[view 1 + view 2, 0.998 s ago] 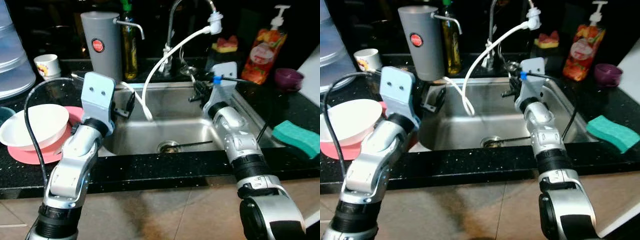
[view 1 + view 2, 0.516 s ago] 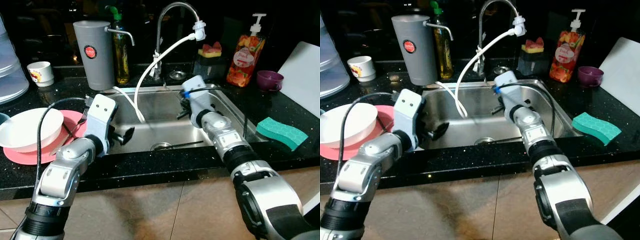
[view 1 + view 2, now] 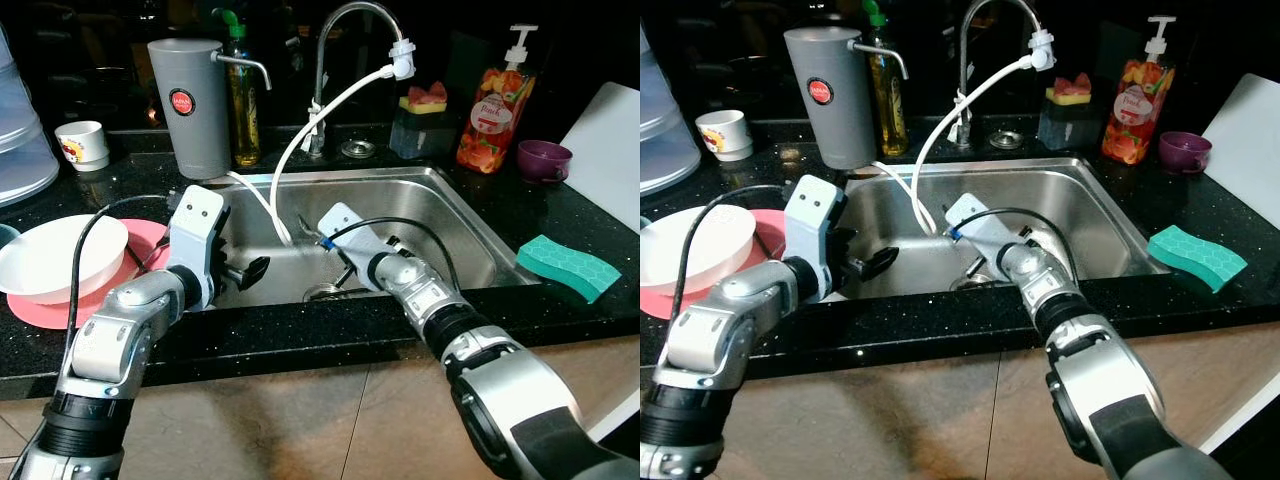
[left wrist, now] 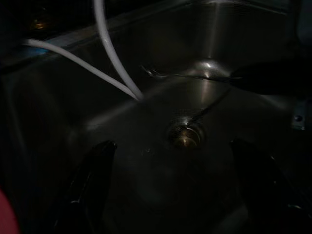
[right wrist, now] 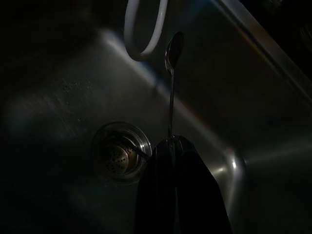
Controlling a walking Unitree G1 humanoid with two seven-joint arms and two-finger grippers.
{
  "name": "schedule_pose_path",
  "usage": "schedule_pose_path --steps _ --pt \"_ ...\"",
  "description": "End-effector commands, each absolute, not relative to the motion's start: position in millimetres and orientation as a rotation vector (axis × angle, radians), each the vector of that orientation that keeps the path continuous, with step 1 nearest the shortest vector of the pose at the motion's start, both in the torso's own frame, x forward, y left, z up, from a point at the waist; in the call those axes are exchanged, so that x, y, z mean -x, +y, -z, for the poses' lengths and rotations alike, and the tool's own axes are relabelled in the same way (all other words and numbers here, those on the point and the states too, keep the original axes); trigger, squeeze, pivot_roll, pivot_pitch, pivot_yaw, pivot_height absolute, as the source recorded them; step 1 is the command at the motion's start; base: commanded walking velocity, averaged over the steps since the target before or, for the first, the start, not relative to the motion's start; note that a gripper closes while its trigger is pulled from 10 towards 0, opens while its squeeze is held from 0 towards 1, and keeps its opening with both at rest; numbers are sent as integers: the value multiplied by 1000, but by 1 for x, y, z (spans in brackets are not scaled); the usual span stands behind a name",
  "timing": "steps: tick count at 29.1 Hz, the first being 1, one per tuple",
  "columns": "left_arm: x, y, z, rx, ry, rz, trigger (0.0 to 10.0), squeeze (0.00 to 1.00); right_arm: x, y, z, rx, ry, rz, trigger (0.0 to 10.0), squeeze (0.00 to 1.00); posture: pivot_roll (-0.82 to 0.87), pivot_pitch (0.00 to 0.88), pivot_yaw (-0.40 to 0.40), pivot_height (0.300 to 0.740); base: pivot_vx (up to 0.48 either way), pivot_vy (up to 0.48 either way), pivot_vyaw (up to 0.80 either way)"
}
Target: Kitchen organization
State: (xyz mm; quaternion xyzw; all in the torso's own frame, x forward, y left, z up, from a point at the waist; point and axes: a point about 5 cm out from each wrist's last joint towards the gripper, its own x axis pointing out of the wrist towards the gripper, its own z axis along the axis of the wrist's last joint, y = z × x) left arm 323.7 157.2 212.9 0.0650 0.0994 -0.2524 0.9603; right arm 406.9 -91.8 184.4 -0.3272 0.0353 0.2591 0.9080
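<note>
A black speckled counter (image 3: 560, 215) in a dim kitchen surrounds a stainless steel sink (image 3: 440, 215), where a curved faucet (image 3: 335, 40) trails a white hose (image 3: 300, 150) down into the basin. The right gripper (image 5: 169, 146) reaches low into the sink beside the drain (image 5: 119, 153), its two black fingers pinched together on the handle of a spoon (image 5: 171, 68), whose bowl points toward the loop of hose. The left gripper (image 4: 173, 185) hovers over the sink's front left corner, its fingers (image 4: 95, 175) spread wide and holding nothing, looking down at the drain.

On the counter's left side, a white bowl (image 3: 55, 255) sits on a pink plate (image 3: 150, 240). Along the back edge stand a white mug (image 3: 80, 145), a grey canister (image 3: 190, 105) and an oil bottle (image 3: 243, 100). Behind the sink's right rear corner are a sponge holder (image 3: 425, 125), a soap dispenser (image 3: 492, 110) and a purple cup (image 3: 545, 160). A teal sponge (image 3: 570, 268) lies near the counter's front right edge.
</note>
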Motion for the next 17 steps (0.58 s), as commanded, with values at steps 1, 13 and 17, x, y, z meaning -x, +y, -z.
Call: schedule_pose_path --steps 1,13,17 --pt "-321 155 -208 -137 244 540 10000 0 -408 -89 -187 695 67 -534 10000 0 115 0 7 740 0 0 0" --pt "-319 154 -205 -146 264 545 10000 0 -406 -86 -182 698 96 -560 10000 643 117 0 11 740 0 0 0" --pt "-319 152 -205 -148 262 544 10000 0 -406 -87 -182 697 94 -554 10000 808 116 0 8 740 0 0 0"
